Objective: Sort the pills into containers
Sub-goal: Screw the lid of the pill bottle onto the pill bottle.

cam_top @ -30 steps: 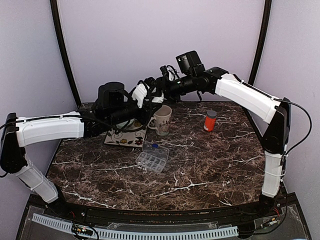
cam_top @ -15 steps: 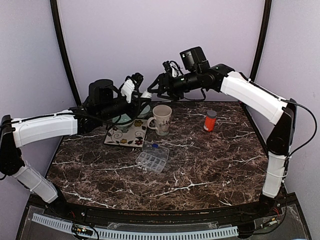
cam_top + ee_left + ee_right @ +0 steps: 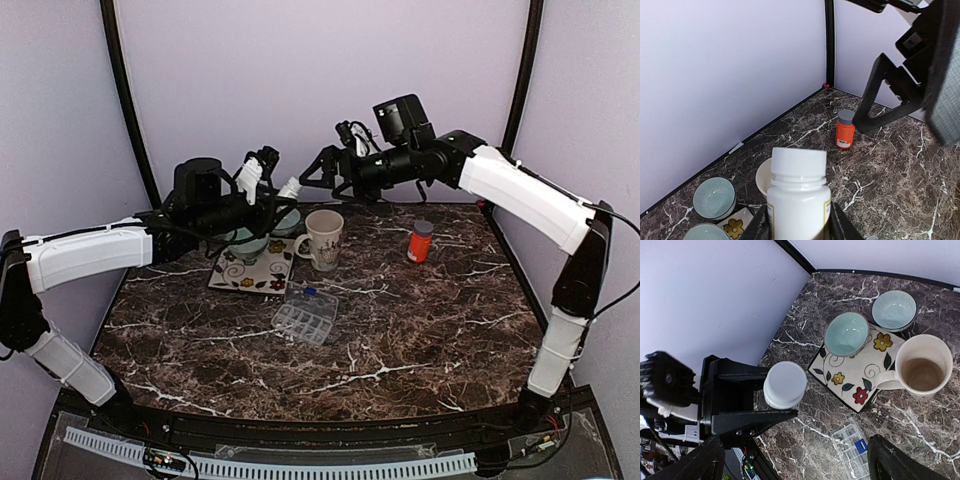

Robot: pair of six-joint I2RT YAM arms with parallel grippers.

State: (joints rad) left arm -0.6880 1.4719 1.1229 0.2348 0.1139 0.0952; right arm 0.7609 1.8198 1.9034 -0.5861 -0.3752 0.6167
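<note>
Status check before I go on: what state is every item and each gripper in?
left gripper: shut on white bottle
white bottle: capped, held off the table
right gripper: open, empty
orange bottle: capped, upright on table
mug: upright, empty
bowl on floral tile: upright, empty
far bowl: upright, empty
pill organizer: on table, lid state unclear

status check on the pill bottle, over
Left tool shut on white pill bottle, held aloft, cap on. Right tool open, clear of the bottle. Pill organizer on the table, nothing seen blocking it.
</note>
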